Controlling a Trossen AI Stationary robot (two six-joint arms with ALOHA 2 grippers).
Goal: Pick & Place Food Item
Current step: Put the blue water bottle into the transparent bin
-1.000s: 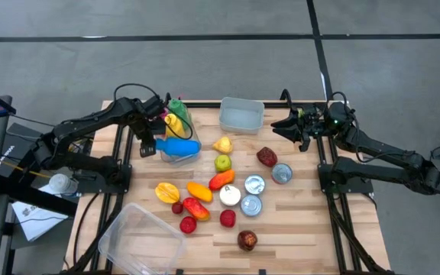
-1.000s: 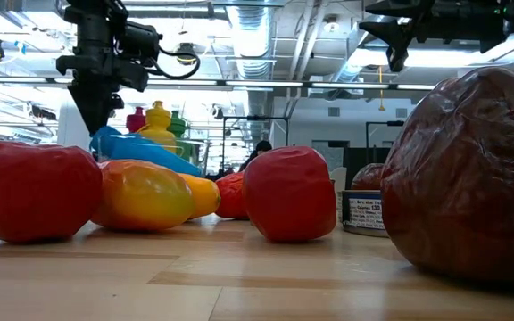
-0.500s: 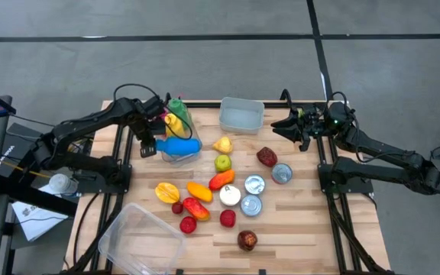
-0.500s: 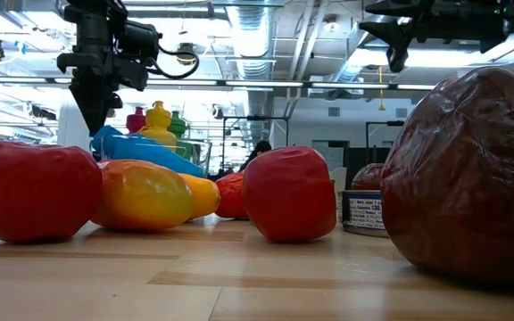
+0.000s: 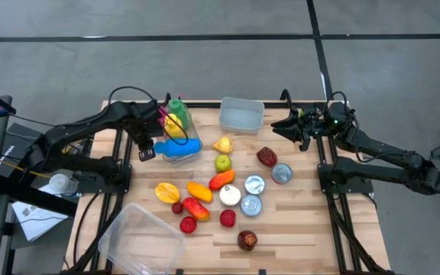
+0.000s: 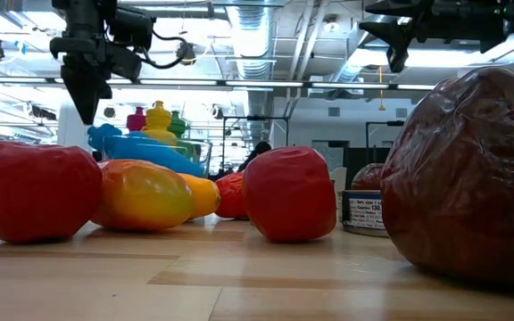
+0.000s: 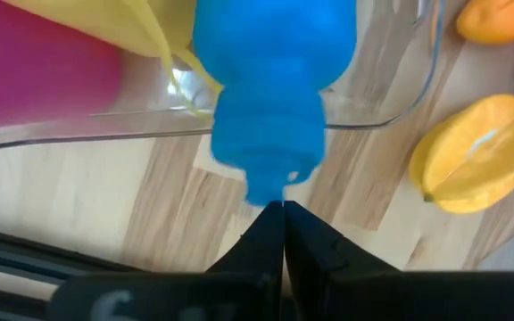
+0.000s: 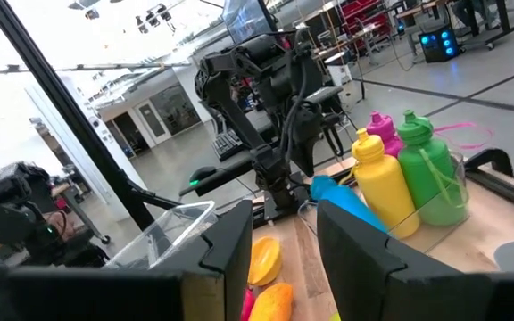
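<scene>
A blue bottle (image 5: 182, 147) lies on its side across a clear bin (image 5: 176, 159) at the table's far left. Its cap end (image 7: 266, 183) sticks out over the bin's rim (image 7: 391, 116). Pink, yellow and green bottles (image 5: 176, 114) stand in the same bin. My left gripper (image 5: 156, 150) is shut and empty. It hangs just off the bottle's cap end in the left wrist view (image 7: 282, 209), and a little above it in the low view (image 6: 86, 114). My right gripper (image 5: 275, 126) is open and empty above the table's far right; it also shows in the right wrist view (image 8: 279, 241).
An empty clear tub (image 5: 241, 114) stands at the far middle. A large clear container (image 5: 140, 237) lies at the near left. Toy fruit, such as a starfruit (image 5: 166, 191) and a green apple (image 5: 222, 162), and several cans (image 5: 254, 185) lie across the middle.
My left gripper has barely moved and is still near the blue bottle's cap end. The bottle stays lying across the bin.
</scene>
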